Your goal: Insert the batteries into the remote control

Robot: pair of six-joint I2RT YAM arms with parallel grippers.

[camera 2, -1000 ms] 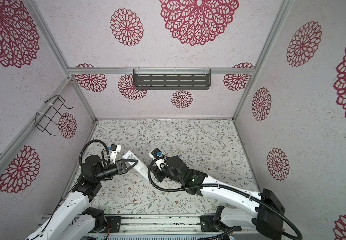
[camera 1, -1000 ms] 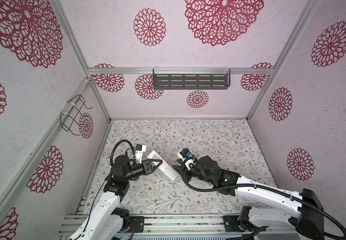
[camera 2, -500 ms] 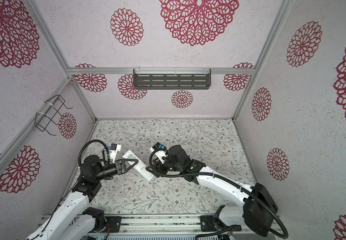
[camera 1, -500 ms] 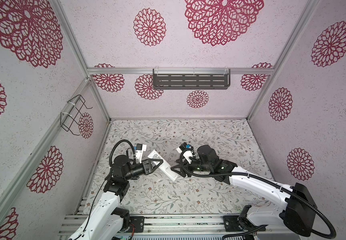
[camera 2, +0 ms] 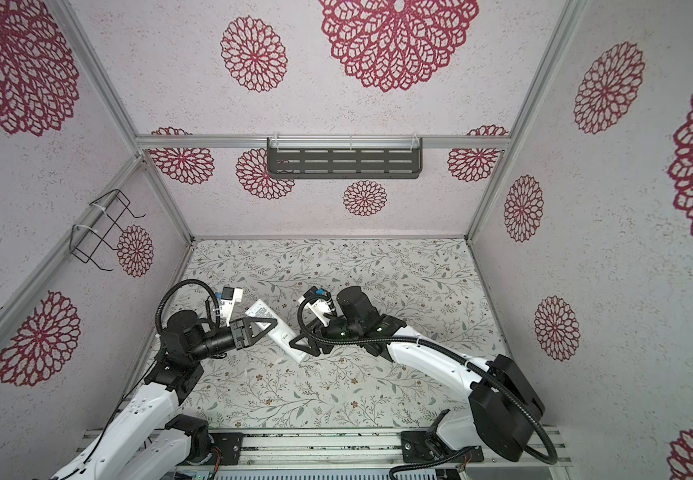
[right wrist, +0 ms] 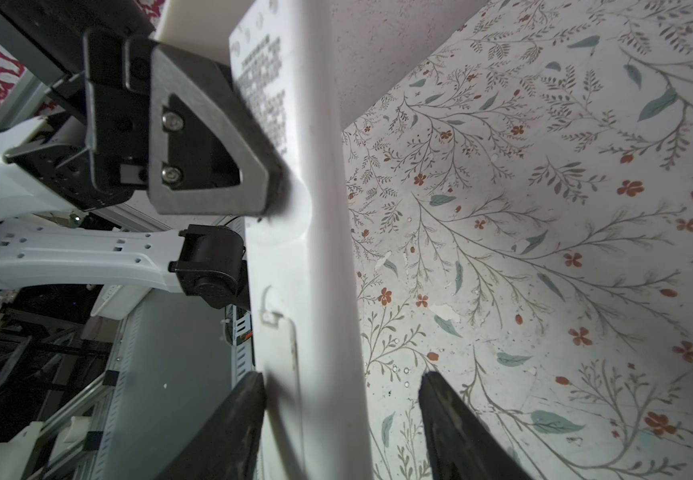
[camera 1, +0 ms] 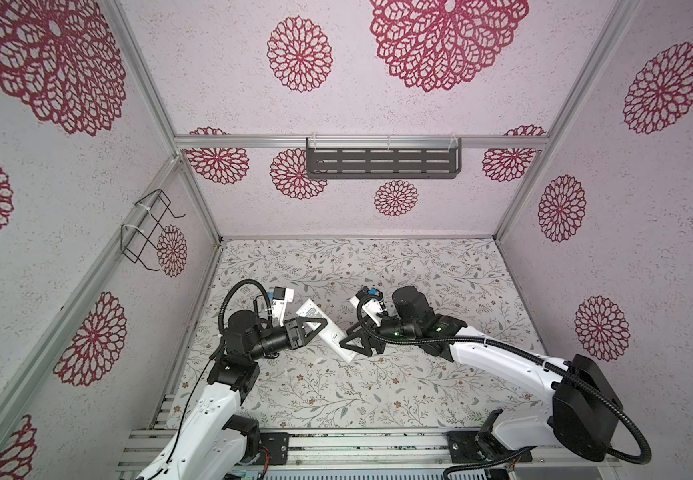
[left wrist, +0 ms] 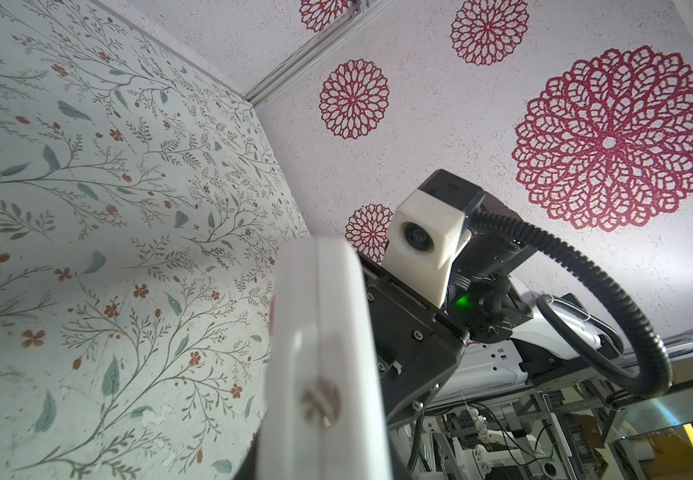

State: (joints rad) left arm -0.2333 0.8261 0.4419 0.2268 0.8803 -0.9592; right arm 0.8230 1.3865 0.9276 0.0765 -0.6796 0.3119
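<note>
- The left gripper (camera 1: 315, 326) is clamped on the remote control (camera 1: 334, 338); one dark triangular finger lies across the remote's back face, overlapping the edge of its printed label (right wrist: 261, 83); the partner finger is hidden behind the remote.
- The right gripper (camera 1: 347, 348) reaches in from the right to the remote's near end; its jaws stand apart and straddle that end without pinching it.
- In the right wrist view one of its fingers (right wrist: 232, 419) sits against or just beside the back face, and I cannot tell which; the other finger (right wrist: 453, 424) stands clear of the remote's edge, with patterned table showing in the gap.
- The remote control is slim and white; it is held off the table, slanting between the two grippers in both top views (camera 2: 284, 338), its back turned up toward the camera; the label is at the far end; nearer the right gripper, a thin panel outline (right wrist: 278, 345) with a small latch mark shows on the back.
- In the left wrist view the remote appears as a blurred white slab (left wrist: 320, 353); behind it is the right arm's white camera housing (left wrist: 424, 241) with a ribbed black cable looping away.
- The table (camera 1: 378, 395) is pale, printed with grey-green leaves and small red flowers.
- The walls are pale with large red rosettes; a dark slotted shelf (camera 1: 382, 162) hangs on the back wall; a black wire rack (camera 1: 149, 232) hangs on the left wall.
</note>
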